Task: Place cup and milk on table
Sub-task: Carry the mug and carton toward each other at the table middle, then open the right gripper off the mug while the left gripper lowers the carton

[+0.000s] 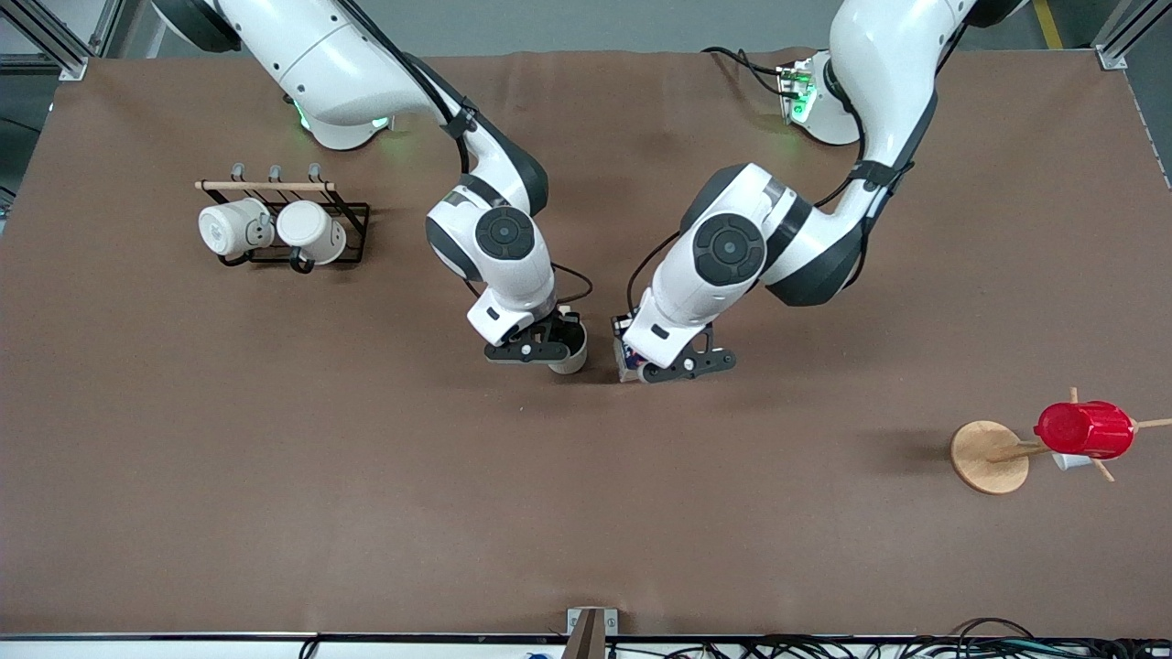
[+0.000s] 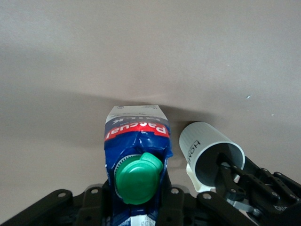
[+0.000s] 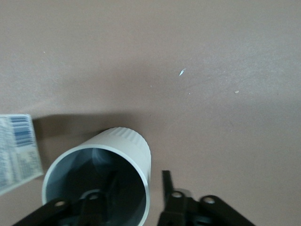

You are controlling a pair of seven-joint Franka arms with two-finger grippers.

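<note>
From the front camera I see only a sliver of the milk (image 1: 626,359) at 9 o'clock of the left pincer (image 1: 689,364). The cup (image 1: 569,359) is mostly hidden under the right pincer (image 1: 536,351). Its handle escapes me.

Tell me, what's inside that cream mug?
One finger of the right gripper reaches into the cup; the other stays outside its wall. The grey inside looks empty, though the finger hides part.
</note>
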